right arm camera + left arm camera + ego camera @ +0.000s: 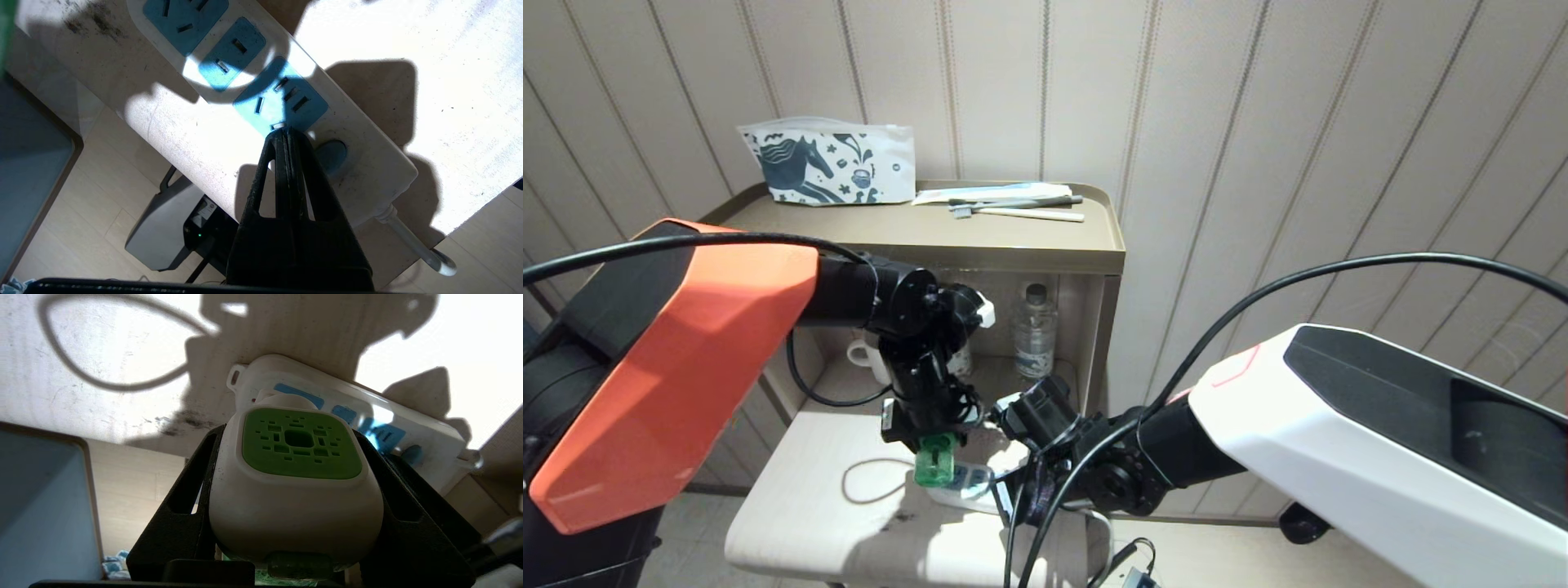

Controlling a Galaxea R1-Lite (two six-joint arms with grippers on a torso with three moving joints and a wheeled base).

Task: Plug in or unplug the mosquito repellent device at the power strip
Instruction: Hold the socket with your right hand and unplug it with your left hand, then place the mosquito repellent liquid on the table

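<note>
The tan cabinet [1045,245] has a water bottle [1035,331] and white mug [862,355] inside. On the pale surface [809,498] lies the power strip [359,163]; the right tool [286,132], pinched together, touches it. The left tool [294,486] is clamped on the mosquito repellent device [298,473] just above the strip.

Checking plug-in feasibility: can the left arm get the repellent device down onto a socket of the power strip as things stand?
Probably yes. The left gripper holds the device right above the power strip; its sockets look empty, and the shut right gripper sits near the button end.
</note>
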